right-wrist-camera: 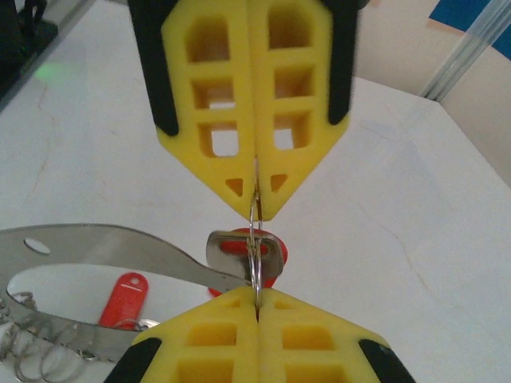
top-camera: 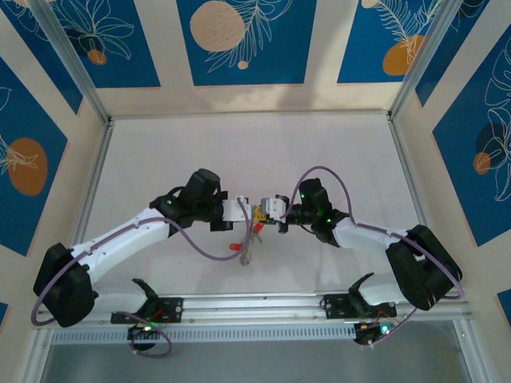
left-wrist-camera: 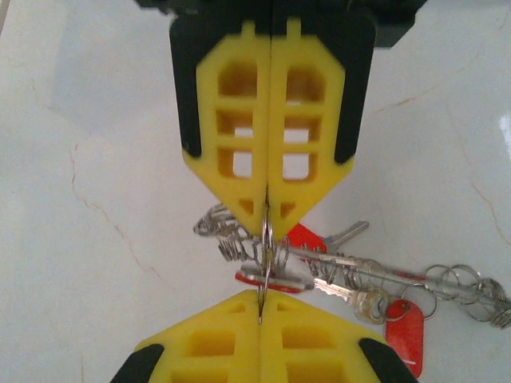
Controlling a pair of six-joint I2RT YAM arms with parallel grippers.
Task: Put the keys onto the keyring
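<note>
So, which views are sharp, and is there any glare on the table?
Left wrist view: keys fairly sharp, a glare patch on the table at the right edge. Right wrist view: yellow fingers and the pinched keyring clear, red tag behind softer. Top external view: even light, fine detail lost.

**Yellow claws, red tags, blue walls**

Both the left claw (left-wrist-camera: 261,311) and the right claw (right-wrist-camera: 257,299) have bright yellow fingers edged in black. The keys (left-wrist-camera: 335,275) are silvery, with glossy red tags (left-wrist-camera: 403,327), and the keyring (right-wrist-camera: 120,242) is pale silver-grey. The table (left-wrist-camera: 96,199) is white with faint brownish veins, like marble. The arms (top-camera: 120,235) are white with black joints, small green lights and dull purple cables (top-camera: 200,243). The cream walls (top-camera: 239,40) carry deep blue panels with white outlined leaves and orange and peach discs.
</note>
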